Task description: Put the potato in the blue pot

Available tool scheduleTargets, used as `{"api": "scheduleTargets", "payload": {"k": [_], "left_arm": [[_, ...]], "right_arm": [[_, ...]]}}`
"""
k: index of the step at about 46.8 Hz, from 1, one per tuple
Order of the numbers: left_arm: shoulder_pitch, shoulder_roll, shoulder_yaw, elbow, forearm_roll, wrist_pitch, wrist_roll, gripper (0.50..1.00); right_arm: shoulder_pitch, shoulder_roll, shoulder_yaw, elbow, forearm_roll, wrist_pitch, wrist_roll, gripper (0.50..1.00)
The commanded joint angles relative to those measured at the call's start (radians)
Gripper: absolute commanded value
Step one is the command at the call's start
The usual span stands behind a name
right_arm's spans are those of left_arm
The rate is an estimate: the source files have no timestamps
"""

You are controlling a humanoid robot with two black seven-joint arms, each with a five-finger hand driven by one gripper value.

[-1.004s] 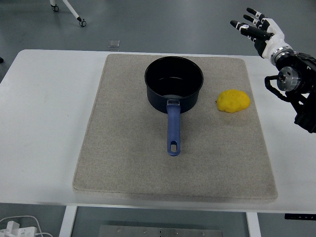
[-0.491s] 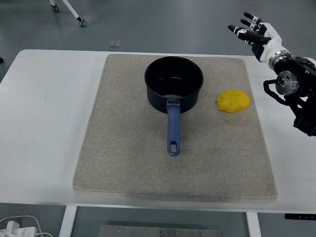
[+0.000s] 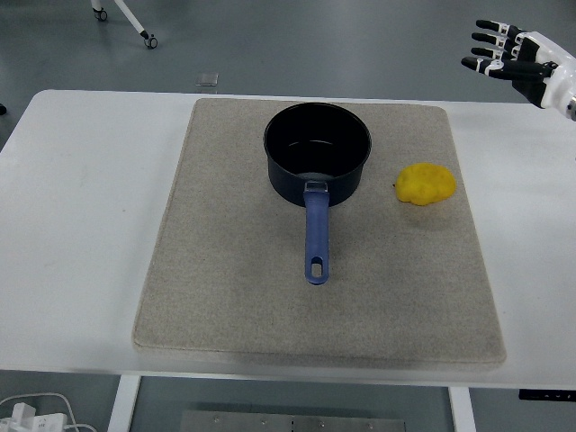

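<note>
A yellow potato point(image 3: 427, 184) lies on the right part of the beige mat point(image 3: 225, 297), just right of the blue pot point(image 3: 317, 148). The pot stands upright and empty near the mat's far middle, its blue handle point(image 3: 315, 232) pointing toward the near edge. My right hand point(image 3: 515, 61) hangs high at the upper right corner, beyond the table's far right edge and well above and right of the potato. Its fingers are spread and hold nothing. Only the hand and wrist show at the frame edge. The left arm is out of view.
The white table point(image 3: 81, 225) carries the mat. Beyond the far edge is grey floor with a small square plate point(image 3: 207, 79) and a wheeled stand's leg point(image 3: 135, 27). White cables point(image 3: 27, 414) lie under the near left corner.
My right arm has pulled back to the right and up; the forearm that stood beside the potato has left the picture, and only the spread hand remains at the corner.
</note>
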Motion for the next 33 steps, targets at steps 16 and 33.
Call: {"api": "scheduleTargets", "payload": {"k": [16, 33], "left_arm": [[0.0, 0.0, 0.002, -0.003, 0.0, 0.0, -0.001, 0.999], [0.0, 0.0, 0.0, -0.005, 0.0, 0.0, 0.001, 0.999]], "right_arm": [[-0.135, -0.248, 0.003, 0.588, -0.33, -0.139, 0.035, 0.917], [-0.203, -0.228, 0.002, 0.673, -0.657, -0.311, 0.121, 0.915]]}}
